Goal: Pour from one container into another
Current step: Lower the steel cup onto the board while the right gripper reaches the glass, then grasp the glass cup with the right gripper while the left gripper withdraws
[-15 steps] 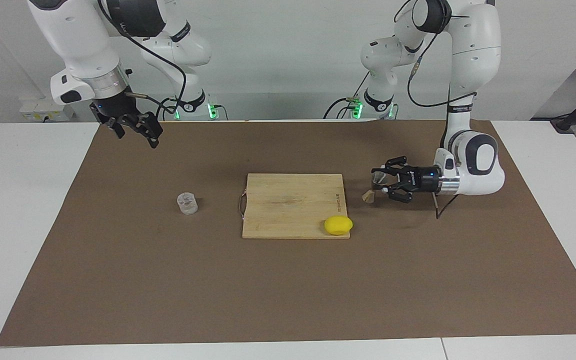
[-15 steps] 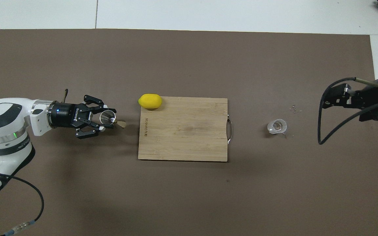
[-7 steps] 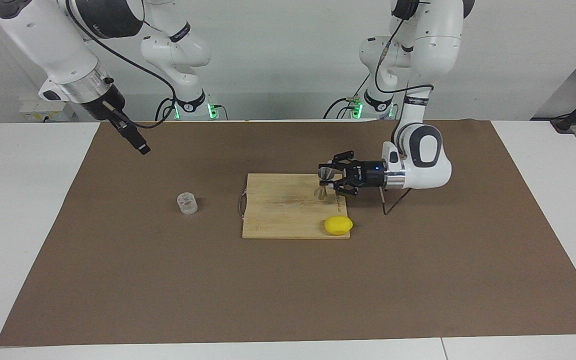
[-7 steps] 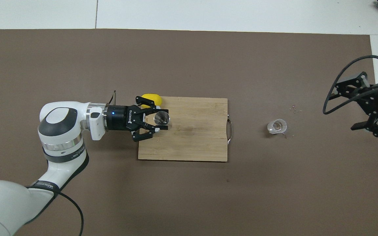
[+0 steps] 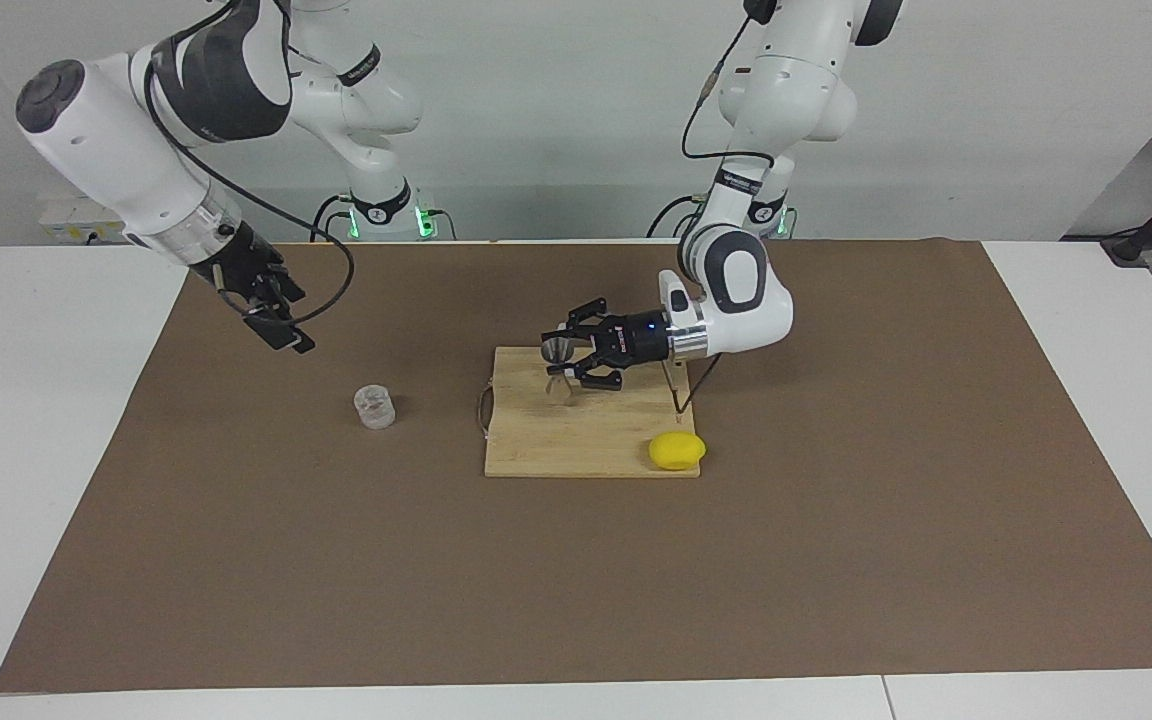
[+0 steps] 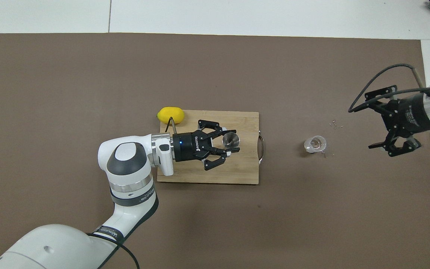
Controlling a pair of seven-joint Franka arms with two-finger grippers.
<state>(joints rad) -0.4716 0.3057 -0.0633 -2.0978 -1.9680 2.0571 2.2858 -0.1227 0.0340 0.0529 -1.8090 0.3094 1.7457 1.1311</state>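
Observation:
My left gripper [image 5: 566, 367] is shut on the small grey metal jigger [image 5: 560, 386], holding it upright by its waist just above the wooden cutting board [image 5: 556, 445]. From overhead the jigger [image 6: 231, 139] shows its open cup between the left gripper's [image 6: 234, 141] fingertips. The clear glass tumbler [image 5: 374, 407] stands on the brown mat toward the right arm's end, seen from overhead as a clear ring [image 6: 315, 144]. My right gripper [image 5: 281, 332] hangs open and empty over the mat, apart from the tumbler; overhead, the right gripper [image 6: 379, 123] is near the mat's edge.
A yellow lemon [image 5: 677, 450] lies at the board's corner toward the left arm's end, also visible overhead [image 6: 170, 114]. The cutting board [image 6: 207, 175] has a metal handle on the side toward the tumbler. The brown mat [image 5: 576, 580] covers most of the white table.
My left gripper has carried the jigger from beside the board to over it, toward the tumbler. The right arm has swung round and its gripper has come lower.

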